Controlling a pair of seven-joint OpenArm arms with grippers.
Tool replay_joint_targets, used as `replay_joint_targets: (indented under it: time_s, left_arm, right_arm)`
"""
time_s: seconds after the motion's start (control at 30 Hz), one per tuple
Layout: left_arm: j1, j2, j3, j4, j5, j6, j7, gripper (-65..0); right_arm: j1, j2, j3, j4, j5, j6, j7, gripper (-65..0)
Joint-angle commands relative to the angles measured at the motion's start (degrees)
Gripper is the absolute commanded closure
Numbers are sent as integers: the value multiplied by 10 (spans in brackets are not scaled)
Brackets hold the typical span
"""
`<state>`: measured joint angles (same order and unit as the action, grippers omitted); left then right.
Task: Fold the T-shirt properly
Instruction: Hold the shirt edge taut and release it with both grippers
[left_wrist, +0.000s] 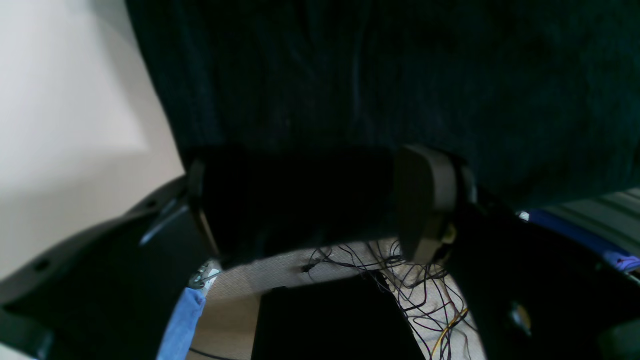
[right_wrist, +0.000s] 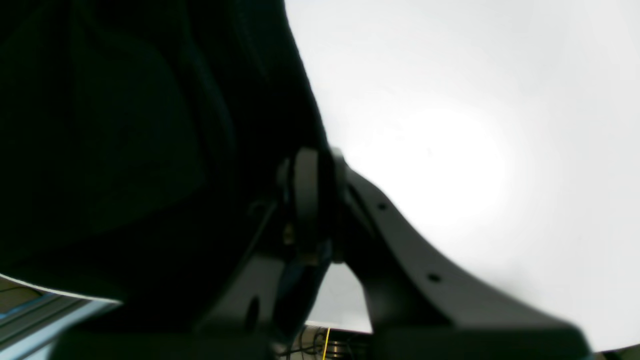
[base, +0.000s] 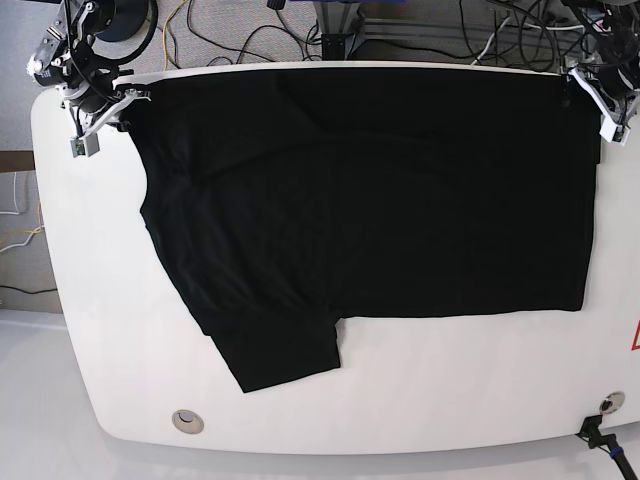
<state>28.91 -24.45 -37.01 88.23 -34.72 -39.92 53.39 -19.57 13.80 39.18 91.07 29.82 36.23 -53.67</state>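
You have a white table (base: 400, 400) with rounded corners. A round metal fitting (base: 186, 421) is set into its near left corner, and a red mark (base: 634, 337) sits at its right edge. Beyond its far edge, loose cables (base: 240, 35) lie on the floor.

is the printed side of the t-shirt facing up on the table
No. In the base view the T-shirt lies spread on the white table showing only plain black cloth, with no print visible.

You see a plain black T-shirt (base: 400, 190) with no print showing, a white table (base: 420, 390), dark grey grippers with white brackets, a beige floor (left_wrist: 240, 295), black and yellow cables (left_wrist: 425, 300)
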Motion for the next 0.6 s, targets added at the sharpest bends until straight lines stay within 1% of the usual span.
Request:
replay_joint_targets:
  time_s: [0.0,0.23,0.27,0.3,0.33,0.4,0.47,0.5,0.53,0.57]
  left_arm:
    - [0,-13,-6,8,-7,-1,-6,-427]
    - [-1,-13,-6,8,-7,-1,-6,-431]
    - [-2,-13,-5,8,-7,-1,-6,-432]
    - [-2,-13,-5,9,-8,-1,-6,-434]
    - [-2,-14,-5,9,-8,-1,-6,-437]
    - [-2,-25,-5,10,-8,-1,-6,-477]
    - [-2,-26,-4,26,-8,-1,-6,-532]
    - [-2,-26,-4,38,-8,-1,-6,-548]
    - [-2,-26,-5,47,-8,-1,-5,-552]
    - [-2,-26,-5,56,-8,-1,-5,-552]
  right_arm:
    - [-4,6,3,2,-24,-5,-18,0]
    - [-5,3,4,5,-24,-8,-18,0]
    - [-5,2,5,5,-24,-8,-18,-10]
    - [-5,2,6,6,-24,-8,-18,-55]
    - [-5,2,6,6,-24,-8,-16,-118]
    - [-4,1,6,6,-23,-7,-15,-258]
    - [-4,1,6,16,-23,-6,-15,-386]
    - [-4,1,6,24,-23,-6,-15,-431]
    - [-4,1,6,33,-23,-6,-15,-456]
    - [-4,1,6,41,-22,-6,-15,-459]
